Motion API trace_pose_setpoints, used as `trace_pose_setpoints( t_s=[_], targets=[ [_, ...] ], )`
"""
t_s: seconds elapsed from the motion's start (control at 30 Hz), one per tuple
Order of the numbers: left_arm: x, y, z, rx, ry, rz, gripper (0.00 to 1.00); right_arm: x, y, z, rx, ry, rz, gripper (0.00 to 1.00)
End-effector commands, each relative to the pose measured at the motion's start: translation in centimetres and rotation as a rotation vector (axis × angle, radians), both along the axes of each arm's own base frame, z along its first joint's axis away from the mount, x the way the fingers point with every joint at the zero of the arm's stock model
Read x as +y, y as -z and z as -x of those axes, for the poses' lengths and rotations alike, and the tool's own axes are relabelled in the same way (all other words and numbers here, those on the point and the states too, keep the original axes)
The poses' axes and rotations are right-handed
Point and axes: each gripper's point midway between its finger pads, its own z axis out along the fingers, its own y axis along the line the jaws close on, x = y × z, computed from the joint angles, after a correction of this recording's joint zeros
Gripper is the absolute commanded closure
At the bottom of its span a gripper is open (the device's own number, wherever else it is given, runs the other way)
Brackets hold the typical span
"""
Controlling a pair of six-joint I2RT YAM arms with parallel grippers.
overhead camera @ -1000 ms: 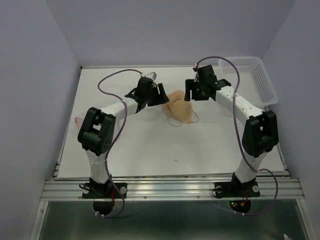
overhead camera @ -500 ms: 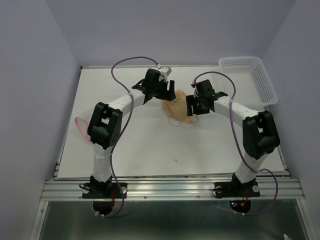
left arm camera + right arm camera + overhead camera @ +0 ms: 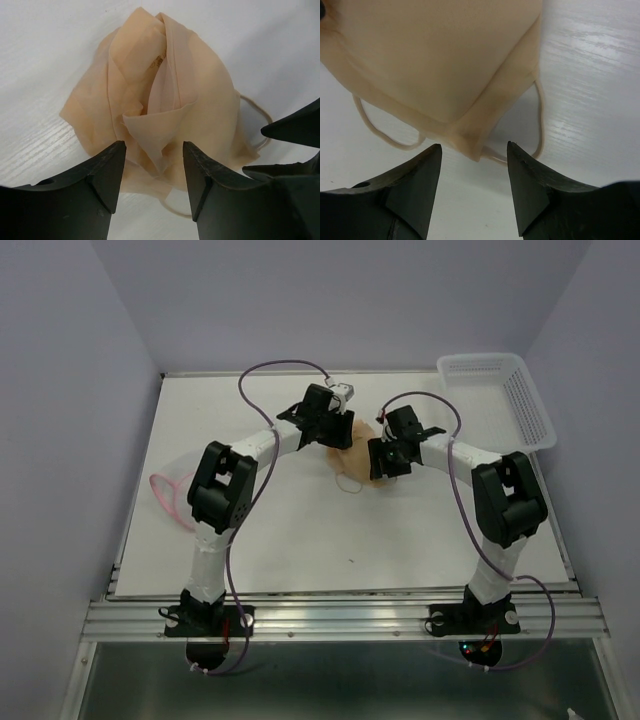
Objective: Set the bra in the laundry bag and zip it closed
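Note:
The tan-peach bra [image 3: 357,458] lies crumpled on the white table, a little behind its middle. My left gripper [image 3: 337,437] is open at the bra's left edge. In the left wrist view its jaws [image 3: 154,150] straddle the bra's near folds [image 3: 165,95] without closing on them. My right gripper [image 3: 383,456] is open at the bra's right edge. In the right wrist view [image 3: 474,149] the bra's corner and thin straps [image 3: 440,60] hang just ahead of the tips. The laundry bag [image 3: 167,492], translucent with a pink rim, lies at the table's left edge, partly hidden by the left arm.
A rectangular white lattice basket [image 3: 500,390] stands at the back right corner. The right gripper's black fingertips [image 3: 292,129] show at the right edge of the left wrist view. Purple cables loop above both arms. The table's metal front rail [image 3: 340,615] runs along the near edge.
Both grippers have closed in on the bra from either side and dropped toward it. The left arm has swung right, which uncovers more of the laundry bag.

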Motion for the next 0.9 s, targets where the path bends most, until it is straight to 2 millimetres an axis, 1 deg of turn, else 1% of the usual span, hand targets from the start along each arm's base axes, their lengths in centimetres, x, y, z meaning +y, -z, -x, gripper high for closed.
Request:
trace_pose_setpoints(
  t_s=[0.0, 0.03, 0.1, 0.13, 0.17, 0.2, 0.23, 0.3, 0.33, 0.37, 0.4, 0.43, 0.47, 0.5, 0.53, 0.57, 0.6, 0.63, 0.67, 0.7, 0.73, 0.77, 0.8, 0.87],
  targets=[
    [-0.8, -2.9, -2.4, -0.078, -0.047, 0.034, 0.49, 0.8, 0.6, -0.1, -0.008, -0.037, -0.024, 0.41],
    [-0.9, -3.2, -2.7, -0.079, -0.065, 0.041, 0.54, 0.8, 0.9, -0.1, -0.002, -0.042, -0.024, 0.43],
    [-0.8, -3.1, -3.0, -0.071, -0.092, 0.046, 0.64, 0.8, 1.3, 0.1, 0.008, -0.051, -0.021, 0.44],
    [-1.0, -3.3, -3.1, -0.069, -0.103, 0.056, 0.67, 1.0, 1.6, 0.3, 0.019, -0.063, -0.027, 0.45],
    [-1.1, -3.8, -3.3, -0.081, -0.107, 0.072, 0.73, 1.4, 1.9, 0.6, 0.023, -0.085, -0.024, 0.46],
    [-1.1, -3.9, -3.3, -0.083, -0.109, 0.076, 0.76, 1.4, 2.0, 0.6, 0.028, -0.086, -0.023, 0.46],
    [-1.1, -4.1, -3.4, -0.083, -0.118, 0.082, 0.78, 1.7, 2.6, 1.0, 0.043, -0.094, -0.02, 0.48],
    [-1.1, -4.2, -3.6, -0.093, -0.126, 0.079, 0.83, 1.8, 2.9, 1.0, 0.057, -0.093, -0.019, 0.53],
    [-1.0, -4.2, -3.8, -0.093, -0.131, 0.078, 0.85, 1.7, 3.1, 1.1, 0.062, -0.089, -0.015, 0.57],
    [-1.0, -4.0, -3.9, -0.092, -0.135, 0.076, 0.98, 1.7, 3.3, 1.1, 0.068, -0.083, -0.015, 0.61],
    [-1.0, -4.1, -4.0, -0.092, -0.141, 0.076, 1.0, 1.7, 3.3, 1.1, 0.069, -0.077, -0.014, 0.7],
    [-0.9, -4.0, -4.0, -0.091, -0.145, 0.077, 1.0, 1.6, 3.4, 1.1, 0.07, -0.07, -0.01, 0.76],
    [-1.0, -4.3, -4.0, -0.091, -0.149, 0.085, 1.0, 1.5, 3.1, 1.0, 0.062, -0.061, -0.009, 0.9],
    [-1.0, -4.7, -4.1, -0.094, -0.152, 0.093, 1.0, 1.5, 3.1, 1.0, 0.065, -0.061, -0.01, 0.91],
    [-1.0, -5.0, -3.9, -0.097, -0.153, 0.099, 1.0, 1.7, 2.2, 0.7, 0.044, -0.062, -0.02, 0.99],
    [-1.1, -5.7, -4.1, -0.113, -0.156, 0.117, 1.0, 1.7, 1.7, 0.5, 0.032, -0.052, -0.028, 0.99],
    [-1.2, -6.8, -4.0, -0.126, -0.156, 0.139, 1.0, 1.9, 0.5, 0.2, 0.005, -0.051, -0.04, 0.99],
    [-1.2, -7.3, -4.0, -0.132, -0.159, 0.151, 1.0, 2.1, -0.3, -0.1, -0.012, -0.052, -0.052, 0.99],
    [-1.3, -7.9, -3.9, -0.138, -0.153, 0.16, 1.0, 2.5, -1.5, -0.7, -0.043, -0.051, -0.07, 0.99],
    [-1.4, -8.8, -3.9, -0.15, -0.15, 0.172, 1.0, 2.7, -2.4, -0.9, -0.062, -0.051, -0.086, 0.99],
    [-1.6, -9.8, -4.1, -0.161, -0.149, 0.189, 1.0, 2.9, -3.7, -1.2, -0.091, -0.056, -0.104, 0.99],
    [-1.8, -10.3, -4.2, -0.168, -0.149, 0.198, 1.0, 3.3, -4.7, -1.5, -0.112, -0.059, -0.127, 0.99],
    [-2.1, -11.2, -4.5, -0.178, -0.149, 0.218, 1.0, 3.6, -5.8, -1.6, -0.133, -0.067, -0.146, 0.99],
    [-2.2, -11.7, -4.8, -0.179, -0.147, 0.229, 1.0, 3.8, -6.7, -1.5, -0.145, -0.077, -0.165, 0.99]
  ],
)
